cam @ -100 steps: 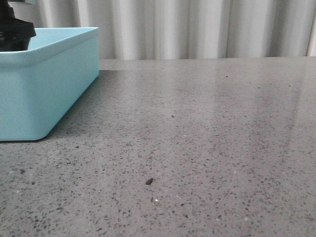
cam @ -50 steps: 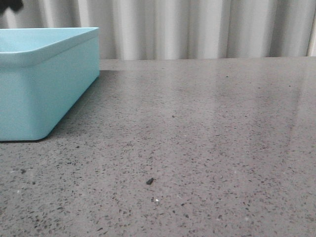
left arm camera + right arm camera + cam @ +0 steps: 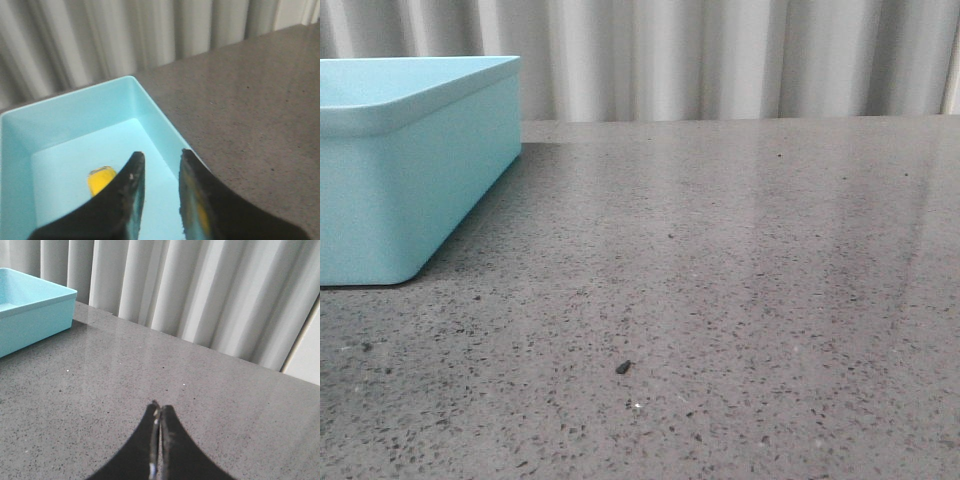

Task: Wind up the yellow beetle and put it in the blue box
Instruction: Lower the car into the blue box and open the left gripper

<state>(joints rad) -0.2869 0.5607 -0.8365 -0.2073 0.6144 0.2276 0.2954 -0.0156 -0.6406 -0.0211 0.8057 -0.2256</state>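
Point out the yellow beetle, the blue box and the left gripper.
yellow beetle [image 3: 101,179], left wrist view, its visible yellow body.
blue box [image 3: 410,185], front view, its side wall.
left gripper [image 3: 160,192], left wrist view, between its fingertips.

The left tool [image 3: 161,175] hangs above the box [image 3: 150,107], its two dark fingers [image 3: 131,187] parted with nothing between them. Below them, the beetle [image 3: 100,180] lies on the box floor, partly hidden. Beside the box spreads the grey speckled worktop [image 3: 250,110].
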